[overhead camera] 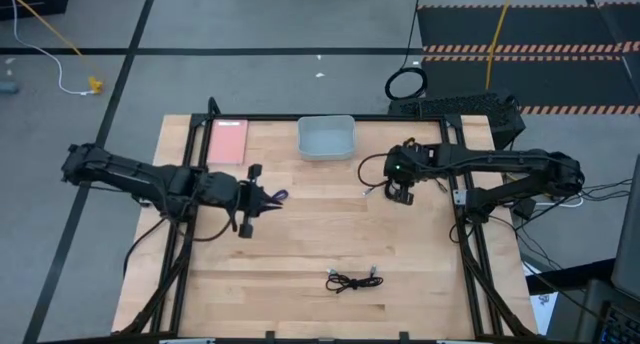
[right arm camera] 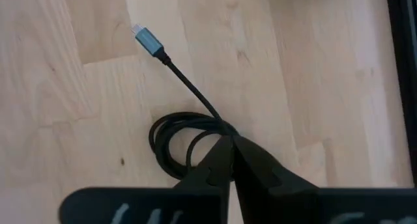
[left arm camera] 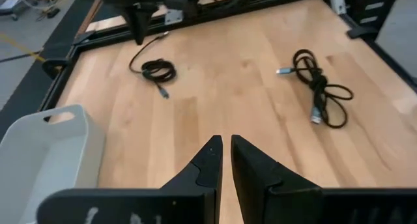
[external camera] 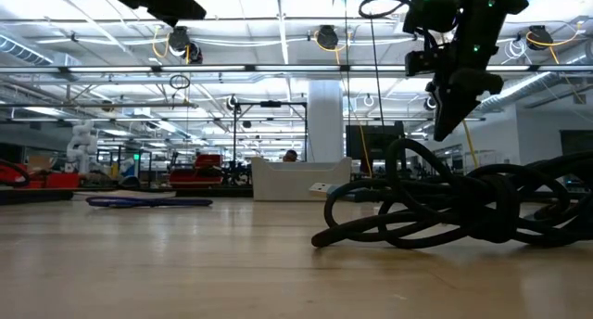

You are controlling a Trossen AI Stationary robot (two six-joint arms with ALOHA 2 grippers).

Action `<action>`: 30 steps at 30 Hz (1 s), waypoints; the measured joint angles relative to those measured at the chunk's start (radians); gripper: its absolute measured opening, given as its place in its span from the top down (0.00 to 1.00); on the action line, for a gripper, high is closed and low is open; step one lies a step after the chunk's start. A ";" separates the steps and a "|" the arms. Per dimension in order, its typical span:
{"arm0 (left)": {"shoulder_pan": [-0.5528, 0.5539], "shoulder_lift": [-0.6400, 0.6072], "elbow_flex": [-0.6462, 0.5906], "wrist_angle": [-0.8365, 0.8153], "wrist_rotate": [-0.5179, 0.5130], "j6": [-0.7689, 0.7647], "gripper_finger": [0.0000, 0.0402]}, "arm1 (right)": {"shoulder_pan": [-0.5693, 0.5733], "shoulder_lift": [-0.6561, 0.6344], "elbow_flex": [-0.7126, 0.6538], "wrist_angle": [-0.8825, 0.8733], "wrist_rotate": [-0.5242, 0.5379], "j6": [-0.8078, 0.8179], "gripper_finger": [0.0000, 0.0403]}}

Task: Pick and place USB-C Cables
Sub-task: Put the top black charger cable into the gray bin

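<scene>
A black USB-C cable (overhead camera: 374,174) lies coiled on the wood right of centre, its plug end (right arm camera: 146,40) stretched out. My right gripper (right arm camera: 229,140) is shut and stands over the coil's edge; in the low view it (external camera: 443,129) hangs well above the tabletop. A second black cable (overhead camera: 352,280) lies loose near the near edge. The blue-purple cable (overhead camera: 281,196) lies flat on the table just off my left gripper (overhead camera: 268,198), which is shut (left arm camera: 226,144) with nothing between its fingers. The grey tray (overhead camera: 303,139) sits at the far edge. My right gripper points down with its shut fingers (right arm camera: 215,165) over the spot where the straight end leaves the black coil (right arm camera: 218,123). I cannot tell whether they touch it. The coil (left arm camera: 158,71) appears to lie flat on the table in the left wrist view.
A flat pink item (overhead camera: 228,141) lies left of the tray at the far edge. Black frame rails (overhead camera: 460,234) run along the table's sides. A black ring coil (overhead camera: 405,84) and a yellow cord (overhead camera: 500,29) are on the floor beyond. Bare wood spans the middle (overhead camera: 320,224).
</scene>
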 joint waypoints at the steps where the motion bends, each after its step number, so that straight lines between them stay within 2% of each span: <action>1: 0.008 0.002 0.000 0.002 0.000 0.000 0.91 | -0.006 0.007 0.000 0.002 0.000 -0.020 0.95; 6: 0.037 0.002 0.000 0.001 0.000 -0.006 0.91 | -0.049 0.059 -0.001 0.019 -0.051 -0.109 0.84; 11: 0.046 0.003 0.000 0.001 0.000 -0.008 0.91 | -0.078 0.124 -0.001 0.018 -0.049 -0.213 0.75; 30: 0.046 0.002 0.000 0.001 0.001 -0.014 0.91 | -0.165 0.300 -0.001 0.029 -0.063 -0.390 0.65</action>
